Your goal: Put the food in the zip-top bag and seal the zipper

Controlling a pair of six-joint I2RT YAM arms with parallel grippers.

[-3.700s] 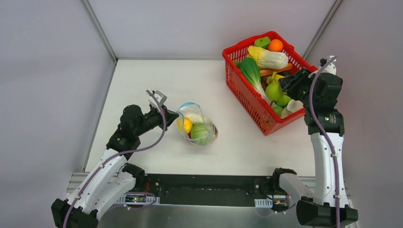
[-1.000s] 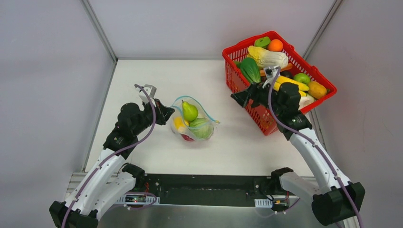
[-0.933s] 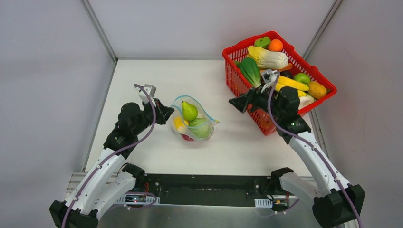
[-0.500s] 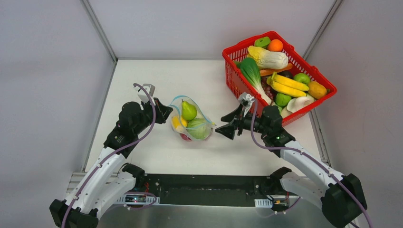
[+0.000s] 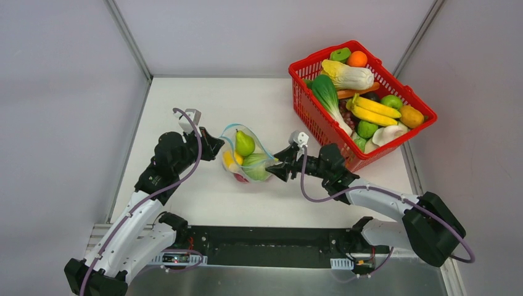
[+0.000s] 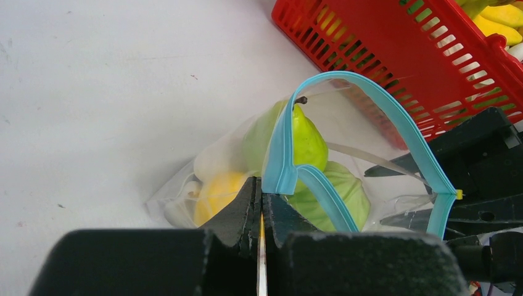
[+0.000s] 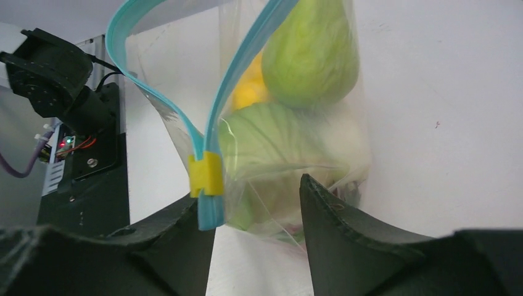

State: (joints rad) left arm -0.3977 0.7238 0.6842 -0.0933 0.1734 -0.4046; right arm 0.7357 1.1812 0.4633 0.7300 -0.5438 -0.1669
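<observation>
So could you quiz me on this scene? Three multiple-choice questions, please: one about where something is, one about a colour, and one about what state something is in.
1. Where is the green pear?
A. inside the clear bag
B. lying loose outside it
C. held up in the air

2. What colour is the little clip at the end of the zipper?
A. red
B. yellow
C. black

3. How is the bag's mouth?
A. zipped shut
B. folded flat
C. gaping open

Answers:
1 A: the pear shows through the plastic, within the zipper's loop.
2 B: the right wrist view shows it yellow against the teal strip.
3 C: the two teal strips bow apart into a wide loop.
</observation>
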